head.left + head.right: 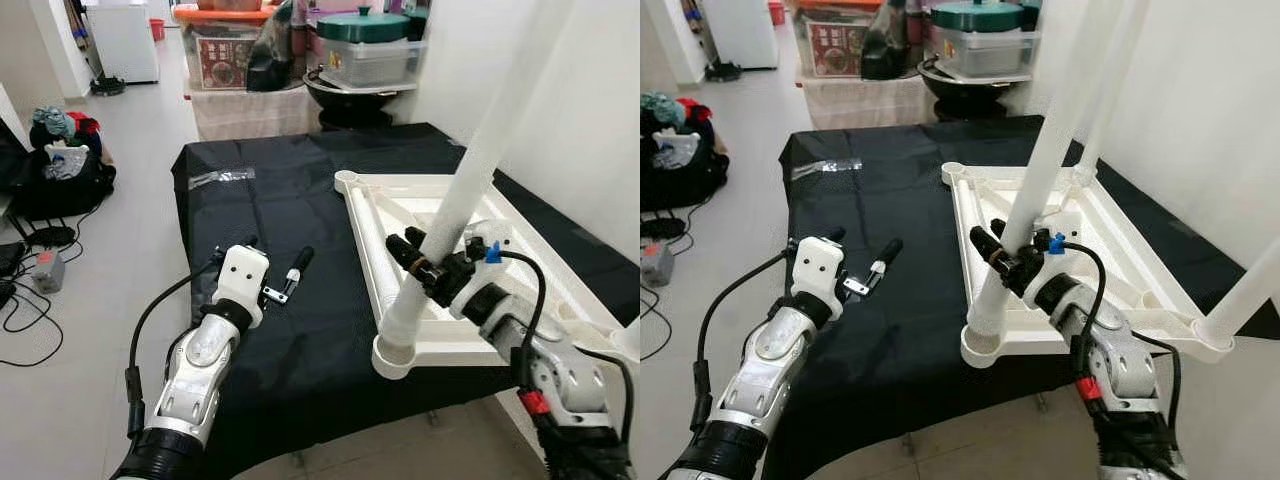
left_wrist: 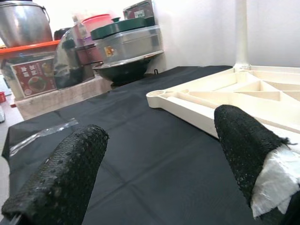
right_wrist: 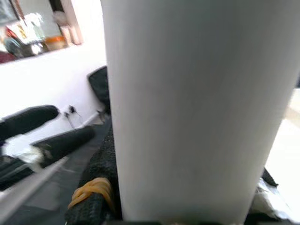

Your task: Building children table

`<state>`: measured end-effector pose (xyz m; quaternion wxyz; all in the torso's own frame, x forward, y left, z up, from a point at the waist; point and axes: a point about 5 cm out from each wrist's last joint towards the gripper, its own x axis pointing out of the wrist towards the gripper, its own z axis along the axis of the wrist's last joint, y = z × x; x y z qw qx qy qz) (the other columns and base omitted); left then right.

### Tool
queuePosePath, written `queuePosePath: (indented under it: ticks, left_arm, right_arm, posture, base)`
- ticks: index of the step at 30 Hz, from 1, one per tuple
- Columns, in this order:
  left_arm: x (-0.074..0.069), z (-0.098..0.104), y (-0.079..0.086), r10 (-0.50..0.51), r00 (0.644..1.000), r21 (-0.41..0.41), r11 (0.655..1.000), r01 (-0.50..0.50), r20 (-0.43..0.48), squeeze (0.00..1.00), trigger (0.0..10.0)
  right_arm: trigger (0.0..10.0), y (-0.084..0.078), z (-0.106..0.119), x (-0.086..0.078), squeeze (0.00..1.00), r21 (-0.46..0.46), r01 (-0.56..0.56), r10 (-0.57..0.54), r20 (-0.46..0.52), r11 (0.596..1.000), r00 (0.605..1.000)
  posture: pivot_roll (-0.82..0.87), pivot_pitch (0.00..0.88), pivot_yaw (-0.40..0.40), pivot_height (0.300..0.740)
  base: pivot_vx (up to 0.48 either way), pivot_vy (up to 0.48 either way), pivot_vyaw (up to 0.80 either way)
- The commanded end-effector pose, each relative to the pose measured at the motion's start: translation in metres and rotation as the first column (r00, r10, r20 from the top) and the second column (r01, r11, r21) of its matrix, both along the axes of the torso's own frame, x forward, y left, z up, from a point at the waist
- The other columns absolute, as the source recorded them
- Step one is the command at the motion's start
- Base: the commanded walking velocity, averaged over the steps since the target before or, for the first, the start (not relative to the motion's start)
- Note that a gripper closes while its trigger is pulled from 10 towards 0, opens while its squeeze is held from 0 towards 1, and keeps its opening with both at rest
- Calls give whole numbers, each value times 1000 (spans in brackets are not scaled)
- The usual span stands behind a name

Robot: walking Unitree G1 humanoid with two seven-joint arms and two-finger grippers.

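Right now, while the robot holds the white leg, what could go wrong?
The right gripper grips the white leg, which leans in the corner socket; it may jam or pop out. That corner of the tabletop sits at the black cloth's edge, so pushing could slide it off.

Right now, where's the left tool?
In the head views the left tool hovers open over the black cloth, on the robot's left, apart from the white tabletop.

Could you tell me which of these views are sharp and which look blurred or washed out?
Both eye views: evenly lit, sharp. Left wrist view: fingers soft, tabletop clearer. Right wrist view: table leg fills frame, blurred and pale.
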<state>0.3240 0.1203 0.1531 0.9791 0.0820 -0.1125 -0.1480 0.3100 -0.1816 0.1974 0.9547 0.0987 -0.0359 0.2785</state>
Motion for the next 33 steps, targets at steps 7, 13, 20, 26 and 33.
queuePosePath:
  ticks: [7,13,20,26,33]
  left_arm:
    - [-1,-2,2,8,1000,0,1000,-8,-8,0,10000]
    - [0,-1,4,12,1000,-1,1000,-12,-7,0,10000]
    - [-1,-4,-1,-7,1000,5,1000,7,-18,0,10000]
    - [-1,-5,2,-7,1000,13,1000,7,-26,0,10000]
    - [-2,-6,4,-3,999,20,1000,3,-33,0,10000]
  right_arm:
    - [0,2,17,-7,0,61,-40,37,51,997,998]
    - [0,1,8,-10,0,89,-23,22,20,996,1000]
    - [0,-6,1,-17,0,145,19,-16,-22,989,1000]
    - [0,-18,-12,-27,0,227,94,-75,-90,969,993]
    - [0,-19,-27,-32,0,254,121,-86,-146,960,986]
  posture:
    - [26,0,-74,740]
    - [8,0,-62,740]
    - [0,0,-49,740]
    - [1,0,-46,740]
    - [6,0,-46,740]
  base:
    - [0,0,0]
    - [0,0,0]
    - [0,0,0]
    - [0,0,0]
    - [0,0,0]
